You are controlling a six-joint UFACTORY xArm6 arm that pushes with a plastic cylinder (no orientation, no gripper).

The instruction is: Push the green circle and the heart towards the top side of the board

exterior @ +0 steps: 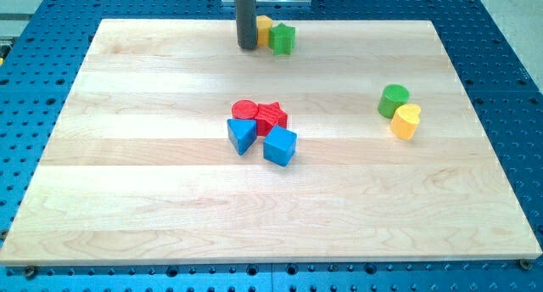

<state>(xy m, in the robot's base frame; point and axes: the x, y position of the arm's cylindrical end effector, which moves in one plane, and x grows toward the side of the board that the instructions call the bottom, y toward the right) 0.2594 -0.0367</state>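
My tip rests on the counter near its top edge; a rod, no jaws. Green circle touches what seems the yellow heart, far right of the tip.

You get bright, even overhead light. The wooden board shows no glare or hot spots. Shadows under the blocks are short and soft. Focus is sharp throughout; colours saturated. You see mild perspective taper, edges slightly soft.
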